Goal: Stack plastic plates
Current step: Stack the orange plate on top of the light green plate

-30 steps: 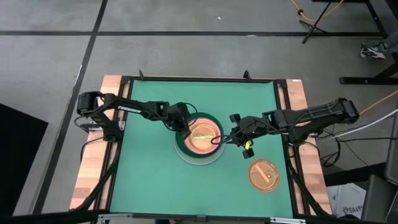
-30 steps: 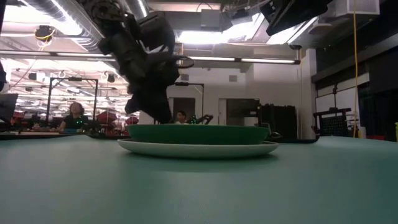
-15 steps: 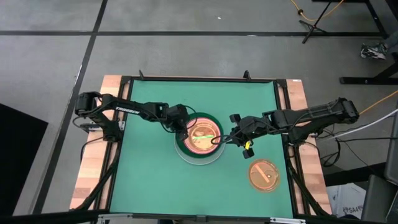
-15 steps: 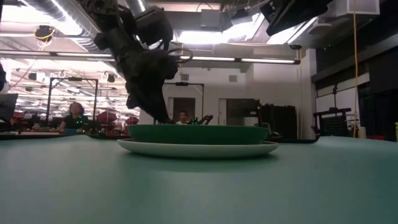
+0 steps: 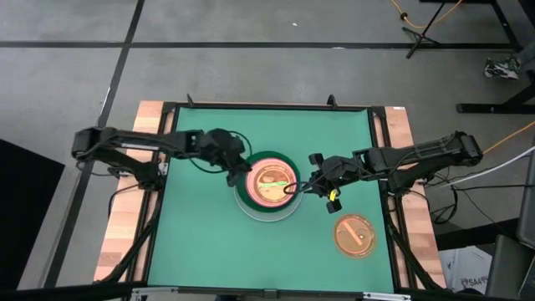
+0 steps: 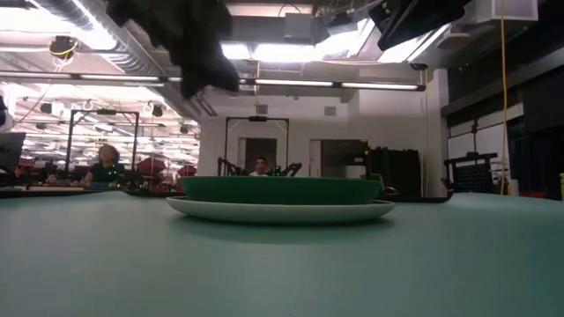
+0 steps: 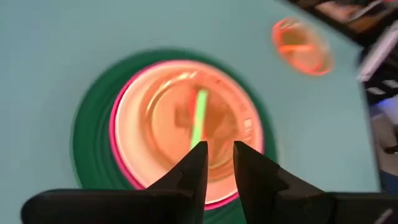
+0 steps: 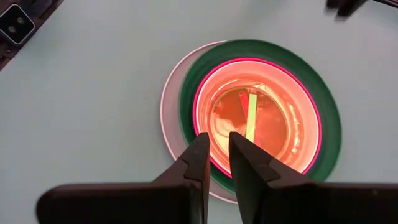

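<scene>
A stack of plates (image 5: 267, 186) stands on the green table's middle. A large pale plate (image 6: 282, 210) is at the bottom, a dark green one (image 6: 280, 189) lies on it, and pink, cream and orange-tinted ones (image 8: 258, 118) nest inside. A single orange plate (image 5: 355, 236) lies flat at the near right. My left gripper (image 5: 238, 170) hangs above the stack's left rim, fingers close together and empty (image 7: 217, 152). My right gripper (image 5: 303, 186) hovers at the stack's right rim, fingers close together and empty (image 8: 216, 144).
The table's wooden borders (image 5: 125, 226) and black frame run along both sides. The left half and the near middle of the green mat (image 5: 201, 242) are bare. People sit in the room beyond the far edge (image 6: 107, 163).
My left gripper has risen from the stack's left rim, going up and a little toward the table's left edge, until only its lower part shows at the top of the low view. The stack has stayed where it was.
</scene>
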`<action>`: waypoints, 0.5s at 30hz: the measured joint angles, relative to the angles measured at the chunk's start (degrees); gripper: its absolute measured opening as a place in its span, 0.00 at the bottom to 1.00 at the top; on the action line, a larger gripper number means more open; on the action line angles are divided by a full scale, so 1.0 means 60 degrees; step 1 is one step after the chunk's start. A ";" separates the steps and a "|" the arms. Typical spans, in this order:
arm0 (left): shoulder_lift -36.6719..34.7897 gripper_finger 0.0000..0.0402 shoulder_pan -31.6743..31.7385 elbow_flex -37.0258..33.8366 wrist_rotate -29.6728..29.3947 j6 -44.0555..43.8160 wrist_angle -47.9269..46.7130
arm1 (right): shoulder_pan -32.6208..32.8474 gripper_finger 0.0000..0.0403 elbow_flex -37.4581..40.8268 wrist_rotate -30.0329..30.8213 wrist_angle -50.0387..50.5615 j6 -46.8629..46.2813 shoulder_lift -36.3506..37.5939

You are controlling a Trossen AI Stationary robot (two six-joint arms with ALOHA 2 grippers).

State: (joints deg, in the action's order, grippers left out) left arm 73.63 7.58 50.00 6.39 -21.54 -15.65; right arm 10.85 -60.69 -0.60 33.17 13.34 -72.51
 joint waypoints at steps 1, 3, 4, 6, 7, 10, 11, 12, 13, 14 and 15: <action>-0.0278 0.18 -0.0062 0.0000 0.0004 0.0122 -0.0018 | 0.0000 0.13 0.0000 -0.0003 0.0003 0.0000 0.0000; -0.0834 0.18 -0.0225 0.0000 -0.0011 0.0358 -0.0024 | 0.0000 0.13 0.0000 -0.0064 0.0022 0.0000 0.0000; -0.1109 0.18 -0.0335 0.0000 -0.0083 0.0465 -0.0026 | 0.0002 0.13 0.0000 -0.0076 0.0070 -0.0001 0.0000; -0.1635 0.18 -0.0612 0.0000 -0.0313 0.0679 -0.0048 | 0.0000 0.13 0.0000 -0.0078 0.0306 -0.0006 0.0000; -0.1881 0.18 -0.0775 0.0000 -0.0416 0.0744 -0.0046 | 0.0002 0.13 0.0000 -0.0076 0.0506 -0.0045 0.0000; -0.2402 0.18 -0.1281 0.0000 -0.0888 0.0787 -0.0089 | 0.0000 0.13 0.0000 -0.0013 0.1225 -0.0458 0.0000; -0.2531 0.18 -0.1460 0.0000 -0.1070 0.0789 -0.0129 | 0.0000 0.14 0.0000 0.0039 0.1469 -0.0557 0.0000; -0.2641 0.18 -0.1635 0.0000 -0.1265 0.0791 -0.0184 | 0.0000 0.15 0.0000 0.0084 0.1705 -0.0678 0.0000; -0.2709 0.18 -0.1809 0.0000 -0.1462 0.0788 -0.0227 | 0.0000 0.17 0.0000 0.0098 0.1938 -0.0747 0.0000; -0.2741 0.18 -0.1979 0.0000 -0.1641 0.0783 -0.0260 | 0.0000 0.19 0.0000 0.0105 0.2134 -0.0881 0.0000; -0.2746 0.18 -0.2141 0.0000 -0.1791 0.0744 -0.0323 | 0.0000 0.22 0.0000 0.0118 0.2316 -0.0979 0.0000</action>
State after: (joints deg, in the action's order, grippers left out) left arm 57.15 -5.27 50.00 -4.35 -17.08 -17.59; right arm 10.85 -60.69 0.11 47.06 7.47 -72.51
